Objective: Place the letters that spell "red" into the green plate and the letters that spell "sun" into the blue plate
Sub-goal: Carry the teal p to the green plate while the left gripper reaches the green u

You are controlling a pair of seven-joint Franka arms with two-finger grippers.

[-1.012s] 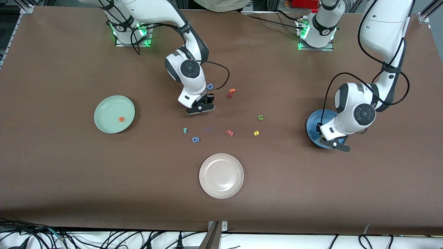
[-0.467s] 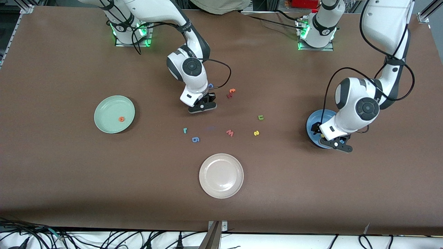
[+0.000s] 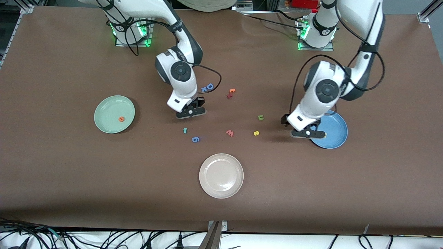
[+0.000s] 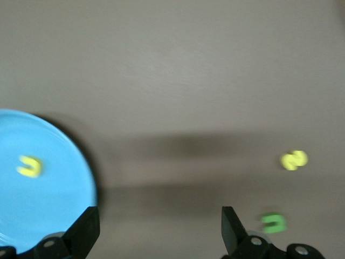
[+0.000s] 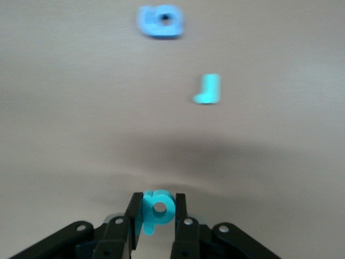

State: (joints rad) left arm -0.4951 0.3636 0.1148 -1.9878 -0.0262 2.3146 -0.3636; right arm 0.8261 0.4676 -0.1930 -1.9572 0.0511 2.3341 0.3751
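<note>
My right gripper [image 3: 190,112] is shut on the teal "d" [image 5: 159,206], which hangs between its fingers above the table. Below it lies the teal "r" [image 3: 185,130] [image 5: 208,89]. The green plate [image 3: 107,109] at the right arm's end holds the orange "e" [image 3: 121,119]. My left gripper [image 3: 304,133] [image 4: 160,232] is open and holds nothing, over the rim of the blue plate [image 3: 334,133] [image 4: 48,205]. A yellow "u" [image 4: 29,166] lies in that plate. The yellow "s" [image 3: 256,132] [image 4: 294,159] and green "u" [image 3: 260,117] [image 4: 274,222] lie on the table beside it.
A blue "6" [image 3: 195,139] [image 5: 160,20] and a pink "w" [image 3: 229,132] lie mid-table. A blue "D" [image 3: 209,86] and orange-red letters [image 3: 231,92] lie farther from the camera. A beige plate [image 3: 221,175] stands nearest the camera.
The left gripper opened and moved from over the blue plate toward mid-table, leaving the yellow letter in the plate. The right gripper closed on the "d" and shifted toward the green plate.
</note>
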